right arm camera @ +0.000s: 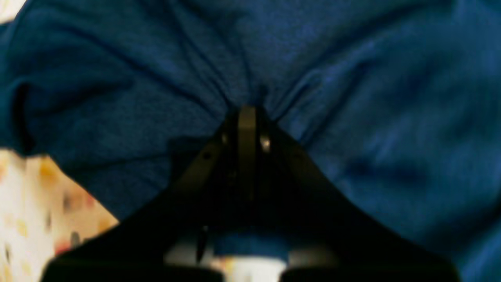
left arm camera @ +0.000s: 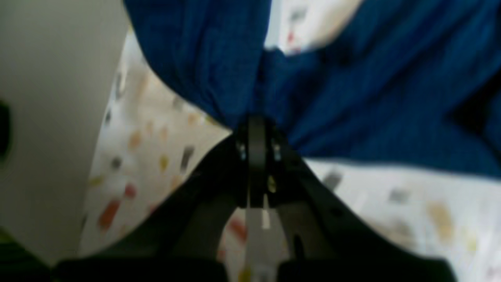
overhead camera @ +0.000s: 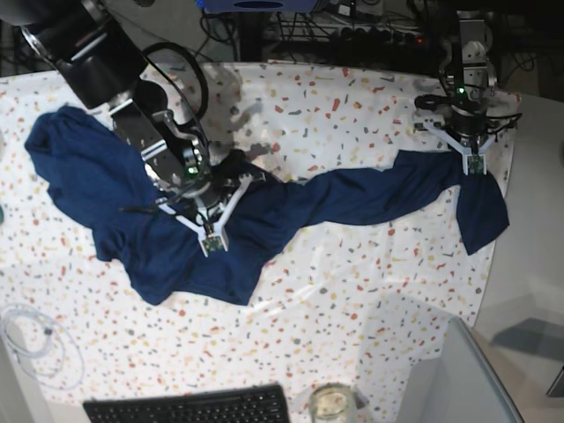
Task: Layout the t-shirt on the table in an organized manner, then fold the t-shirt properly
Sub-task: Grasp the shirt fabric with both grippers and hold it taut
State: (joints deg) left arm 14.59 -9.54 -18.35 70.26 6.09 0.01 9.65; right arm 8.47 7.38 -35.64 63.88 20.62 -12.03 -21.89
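- I see my left pincer (overhead camera: 476,165) near the far right edge of the table (overhead camera: 352,300) in the base view. Its jaws are pressed tight together, and they pinch a bit of the t-shirt (overhead camera: 264,216).
- In the left wrist view, the blue cloth (left arm camera: 352,98) bunches up right at the tip of that pincer (left arm camera: 256,125). From there it spreads away in front of it and off to both sides.
- A short flap of the shirt hangs just past this pincer, toward the table's edge.
- My right pincer (overhead camera: 214,244) is well apart from the left one, on the other side of the table. Its jaws are shut too, and they bite into the thick, crumpled part of the shirt.
- In the right wrist view, folds of cloth (right arm camera: 352,117) run into the tip of the pincer (right arm camera: 246,113) like lines into a knot. Blue cloth fills nearly all the space ahead of it.
- Between my two pincers the shirt stretches out in a long, wavy band across the table.
- Behind the right pincer, a big lump of shirt lies in a heap by its arm.
- Speckled table (left arm camera: 148,164) shows beside the left pincer, under the cloth edge.
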